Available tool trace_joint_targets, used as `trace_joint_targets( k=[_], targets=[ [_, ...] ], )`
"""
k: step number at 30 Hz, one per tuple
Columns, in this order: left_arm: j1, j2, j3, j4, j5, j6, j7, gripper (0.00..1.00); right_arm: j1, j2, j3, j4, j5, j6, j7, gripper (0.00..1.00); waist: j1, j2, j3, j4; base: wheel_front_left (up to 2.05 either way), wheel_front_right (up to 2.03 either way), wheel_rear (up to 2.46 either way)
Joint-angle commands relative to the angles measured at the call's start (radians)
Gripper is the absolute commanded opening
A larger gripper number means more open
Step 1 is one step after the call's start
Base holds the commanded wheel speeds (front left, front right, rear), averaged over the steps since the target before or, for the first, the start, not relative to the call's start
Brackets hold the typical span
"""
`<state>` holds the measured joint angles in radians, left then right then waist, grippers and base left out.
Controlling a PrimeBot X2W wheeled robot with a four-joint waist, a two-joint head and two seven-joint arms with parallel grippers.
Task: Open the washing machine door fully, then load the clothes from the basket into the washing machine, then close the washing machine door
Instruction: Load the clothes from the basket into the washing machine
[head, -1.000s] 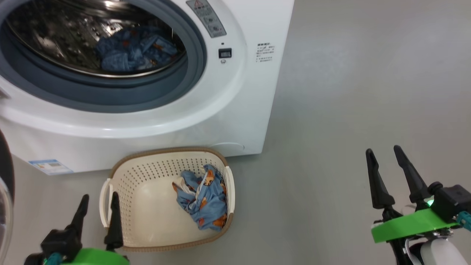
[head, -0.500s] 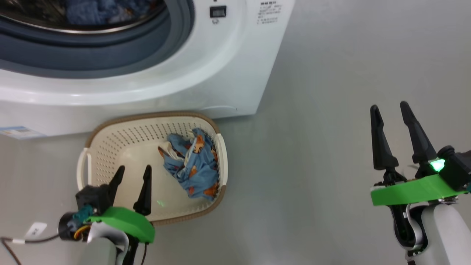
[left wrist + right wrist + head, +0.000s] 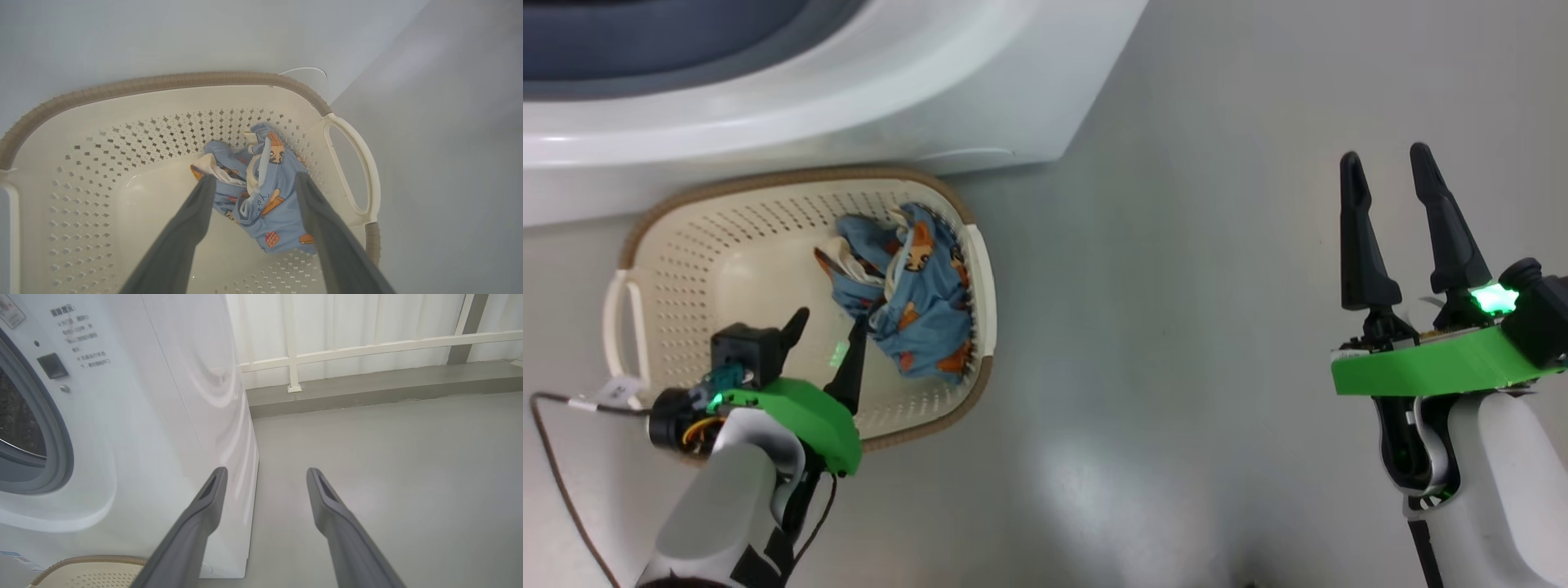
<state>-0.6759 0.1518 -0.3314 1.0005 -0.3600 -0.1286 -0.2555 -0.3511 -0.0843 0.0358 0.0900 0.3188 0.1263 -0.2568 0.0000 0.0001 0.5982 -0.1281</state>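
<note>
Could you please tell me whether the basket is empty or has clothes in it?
Not empty. A crumpled blue garment lies inside the basket, against its right-hand side.

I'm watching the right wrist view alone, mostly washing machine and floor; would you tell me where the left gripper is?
Observer: The left gripper hangs over the basket, pointing down into it.
Operator: What does the basket hold?
Observer: The clothes, a crumpled blue bundle against the wall by one handle.
Operator: Are they gripped?
Observer: No; the fingers stand open on either side of the bundle, not closed on it.
</note>
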Motion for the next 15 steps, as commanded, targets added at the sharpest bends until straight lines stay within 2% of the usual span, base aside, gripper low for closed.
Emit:
trace_joint_targets(
  k=[1,8,15],
  targets=[
    [-0.025,0.038,-0.032,0.014,-0.033,-0.002,-0.001,1.0,-0.011,0.007,0.027,-0.029,0.005,0.004,-0.005,1.0,0.0,-0.0001,0.07,-0.037,0.0,0.0,0.0],
    [-0.107,0.087,-0.222,0.035,-0.177,-0.002,0.052,1.0,-0.044,0.022,0.033,-0.045,0.009,0.004,-0.005,1.0,0.0,-0.0001,0.145,-0.068,0.0,0.0,0.0],
    [-0.187,0.169,-0.369,0.022,-0.324,-0.002,0.094,1.0,-0.075,0.031,0.042,-0.064,0.014,0.004,-0.005,1.0,0.0,-0.0001,0.214,-0.101,0.0,0.0,0.0]
  ],
)
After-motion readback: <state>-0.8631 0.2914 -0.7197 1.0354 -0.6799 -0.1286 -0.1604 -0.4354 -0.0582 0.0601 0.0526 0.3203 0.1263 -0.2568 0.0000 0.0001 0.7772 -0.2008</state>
